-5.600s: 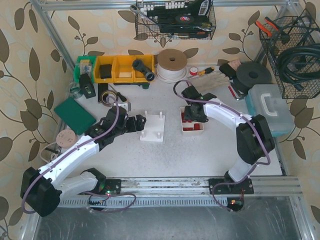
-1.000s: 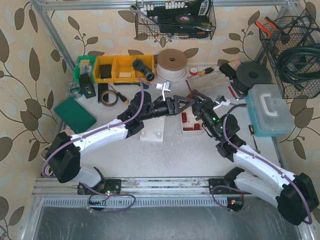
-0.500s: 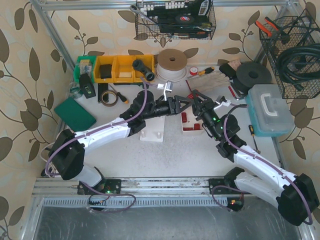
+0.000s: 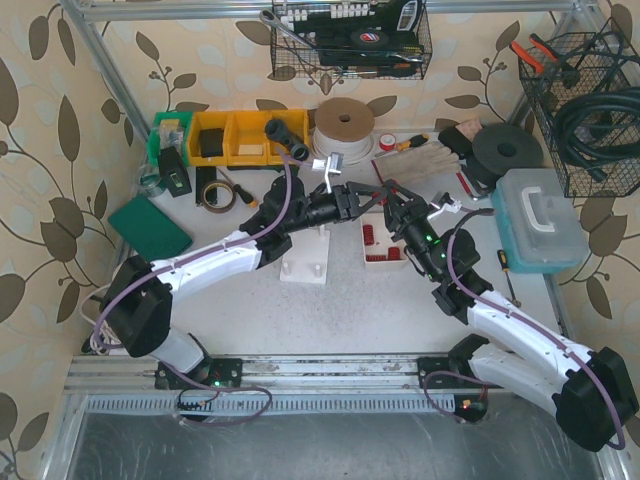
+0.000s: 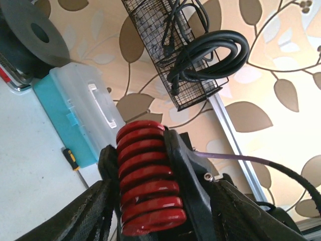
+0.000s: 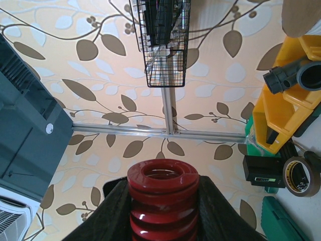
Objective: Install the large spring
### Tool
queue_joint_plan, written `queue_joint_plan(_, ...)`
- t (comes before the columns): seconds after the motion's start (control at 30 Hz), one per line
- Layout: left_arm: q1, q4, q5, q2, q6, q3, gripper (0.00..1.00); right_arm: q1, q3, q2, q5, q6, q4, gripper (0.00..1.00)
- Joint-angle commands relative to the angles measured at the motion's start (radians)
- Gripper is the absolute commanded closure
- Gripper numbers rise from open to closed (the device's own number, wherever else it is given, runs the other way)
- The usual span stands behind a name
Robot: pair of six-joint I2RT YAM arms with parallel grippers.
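The large red spring [image 6: 163, 201] stands upright between my right gripper's [image 6: 163, 216] two black fingers, which are shut on its sides. In the left wrist view the same spring [image 5: 148, 175] is clamped between the right gripper's fingers [image 5: 188, 165]. My left gripper [image 5: 165, 223] is open, with its mesh-textured fingers [image 5: 93, 213] spread wide on either side. In the top view both grippers meet in the air: the left gripper [image 4: 358, 203], then the spring [image 4: 381, 192], then the right gripper [image 4: 393, 203]. The white peg fixture [image 4: 305, 262] lies on the table below the left arm.
A white tray of red parts [image 4: 385, 248] sits right of the fixture. A teal and clear box [image 4: 535, 215] stands at the right. Yellow bins [image 4: 245, 137], a tape roll [image 4: 345, 125] and a black disc [image 4: 508, 152] line the back. A green pad [image 4: 150, 230] lies at the left.
My left gripper has moved up and to the right, toward the right gripper. The right gripper now holds the spring in the air.
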Motion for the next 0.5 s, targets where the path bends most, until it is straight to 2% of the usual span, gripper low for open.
queue_joint_plan(0.0,0.005,0.080,0.027,0.023,-0.016,0.058,0.44,0.005,0.020,-0.013,0.011,0.008,0.022,1.00)
queue_joint_plan(0.2,0.005,0.091,0.026,0.019,-0.018,0.040,0.48,0.005,0.017,-0.010,0.014,0.009,0.024,1.00)
queue_joint_plan(0.33,0.005,0.090,0.016,0.018,-0.018,0.028,0.58,0.005,0.020,-0.013,0.013,0.007,0.015,1.00)
queue_joint_plan(0.47,0.005,0.098,0.010,0.018,-0.024,0.027,0.63,0.006,0.014,-0.019,0.018,0.009,0.015,1.00)
